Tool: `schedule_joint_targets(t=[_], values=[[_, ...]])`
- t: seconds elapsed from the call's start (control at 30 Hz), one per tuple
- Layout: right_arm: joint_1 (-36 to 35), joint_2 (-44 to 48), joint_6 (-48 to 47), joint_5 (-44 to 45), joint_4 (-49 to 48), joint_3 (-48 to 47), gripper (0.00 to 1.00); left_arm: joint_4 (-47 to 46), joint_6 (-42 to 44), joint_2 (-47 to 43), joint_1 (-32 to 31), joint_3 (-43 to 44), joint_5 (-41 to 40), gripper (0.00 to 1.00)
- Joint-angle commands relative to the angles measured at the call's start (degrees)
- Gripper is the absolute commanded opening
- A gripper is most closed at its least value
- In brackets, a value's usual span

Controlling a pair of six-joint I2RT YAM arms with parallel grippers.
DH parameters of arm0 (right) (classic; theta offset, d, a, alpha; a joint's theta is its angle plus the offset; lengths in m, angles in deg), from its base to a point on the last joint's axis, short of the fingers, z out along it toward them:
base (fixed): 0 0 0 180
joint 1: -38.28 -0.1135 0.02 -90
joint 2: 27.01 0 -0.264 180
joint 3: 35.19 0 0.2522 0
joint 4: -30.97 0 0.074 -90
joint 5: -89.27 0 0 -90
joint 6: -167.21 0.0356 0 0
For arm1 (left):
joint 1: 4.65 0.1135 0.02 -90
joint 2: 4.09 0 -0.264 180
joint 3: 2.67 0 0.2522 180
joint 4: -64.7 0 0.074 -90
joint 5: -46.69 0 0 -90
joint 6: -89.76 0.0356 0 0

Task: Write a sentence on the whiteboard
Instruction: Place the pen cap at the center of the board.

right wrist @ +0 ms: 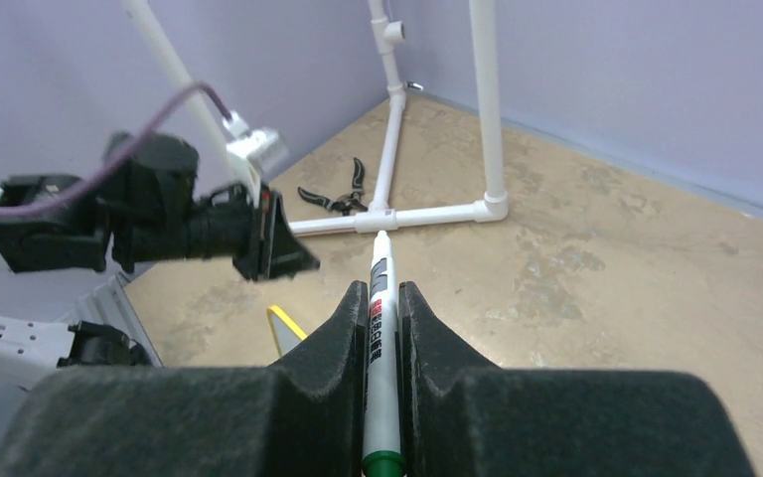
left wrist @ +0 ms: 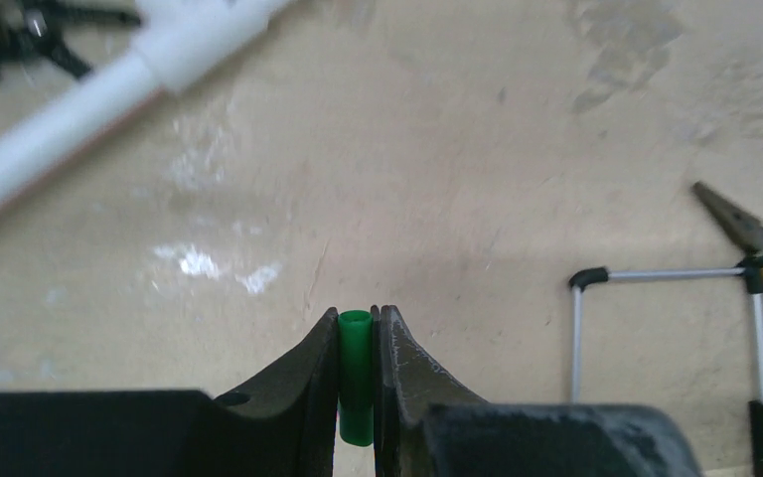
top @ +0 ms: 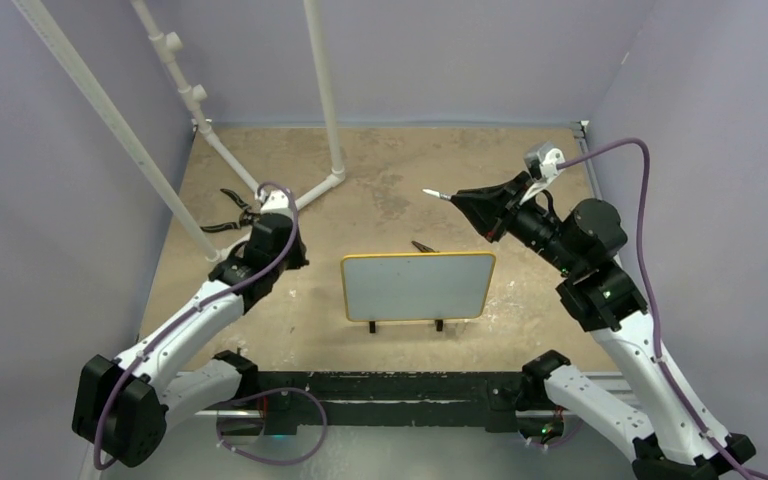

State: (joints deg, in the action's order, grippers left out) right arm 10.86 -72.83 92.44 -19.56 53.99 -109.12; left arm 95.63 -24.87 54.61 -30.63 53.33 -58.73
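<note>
Whiteboard [top: 418, 285] stands on its two black feet in the middle of the top view. It is yellow-framed, its white face is turned toward the arm bases at the bottom of the frame, and no sentence shows on it yet. Your right claw [right wrist: 382, 290] is clamped on the marker [right wrist: 381, 273], whose tapered pale end points toward the upper centre of the right wrist view. In the top view that end hangs above the middle of the board, apart from it. Your left claw [left wrist: 359, 313] is closed on a green cap [left wrist: 356, 378], off to the left of the board, so the marker looks uncapped and ready.

The step in hand, as I judge it, is bringing the tip to the writing face. Come over the top edge and down onto the near side rather than pushing from behind. The board rests only on small feet and probably tips or slides under a firm push. Start near the upper left of the face so the line has room to run rightward. Meet the surface gently, hold the marker close to square with it, and press only enough to leave ink. Mind the pliers [top: 422, 245] lying on the desk [top: 380, 180] just behind the board.
</note>
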Motion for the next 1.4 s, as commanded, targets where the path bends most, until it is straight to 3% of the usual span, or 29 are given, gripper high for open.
schedule_joint_targets(t=[0.0, 0.13, 0.43, 0.67, 0.97, 1.1, 1.37], values=[[-0.2, 2.8, -0.1, 3.0, -6.6, 1.6, 0.0, -5.1, -11.1, -0.2, 0.2, -8.7, -1.6, 0.0], [-0.1, 3.7, -0.3, 0.8, -8.8, 3.6, 0.0, -8.8, -14.1, 1.8, 0.2, -14.5, -3.4, 0.0], [-0.2, 5.1, 0.3, -1.4, -9.0, 6.5, 0.0, -11.5, -16.1, 8.1, 0.2, -17.9, -5.5, 0.01], [-0.2, 6.9, 0.9, -2.9, -9.0, 9.1, 0.0, -14.4, -17.8, 10.7, 0.3, -19.6, -2.7, 0.24], [-0.2, 8.3, 2.8, -5.9, -11.5, 12.0, 0.0, -9.7, -16.6, 9.1, 0.5, -16.6, -3.7, 0.57], [-0.2, 8.7, 4.1, -5.9, -12.8, 13.2, 0.0, -4.4, -13.7, 4.1, 0.6, -11.4, -3.9, 0.62], [-0.8, 6.0, 6.4, -5.1, -15.7, 14.1, 0.0, 7.5, -4.3, -0.2, 3.1, 1.7, 6.3, 0.63]])
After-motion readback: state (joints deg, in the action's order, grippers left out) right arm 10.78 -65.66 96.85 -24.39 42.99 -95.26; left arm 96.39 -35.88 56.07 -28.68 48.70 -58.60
